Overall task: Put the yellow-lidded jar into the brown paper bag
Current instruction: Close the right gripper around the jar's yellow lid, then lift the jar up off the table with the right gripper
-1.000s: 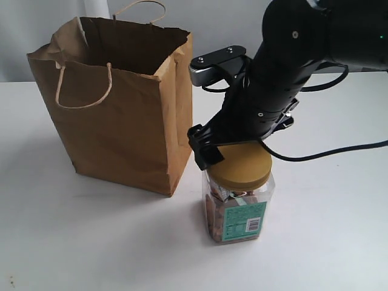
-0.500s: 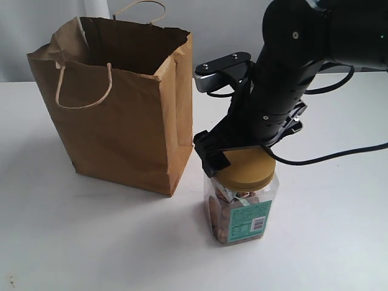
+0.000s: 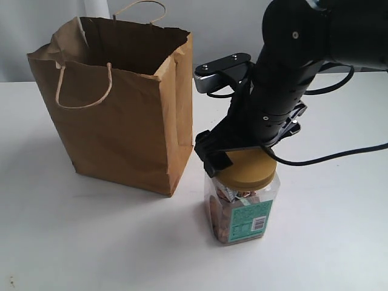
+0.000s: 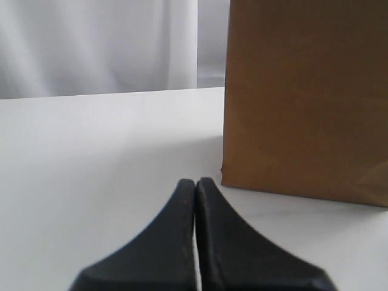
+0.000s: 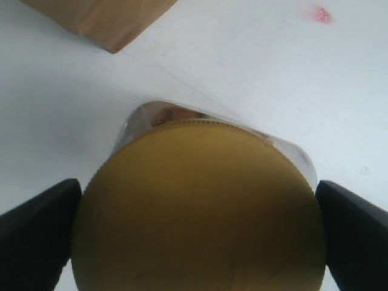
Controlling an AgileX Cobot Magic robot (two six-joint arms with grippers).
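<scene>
Right end effector [image 3: 245, 154] hides perhaps half of yellow-lidded jar [image 3: 240, 213] lid.

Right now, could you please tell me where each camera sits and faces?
Exterior: raised, looking down on the table, brown paper bag and yellow-lidded jar; right arm shows.
Left wrist: low, facing the bag's side; shut left gripper shows.
Right wrist: above the jar, facing down; right gripper flanks its lid.
All three share the bag.
</scene>
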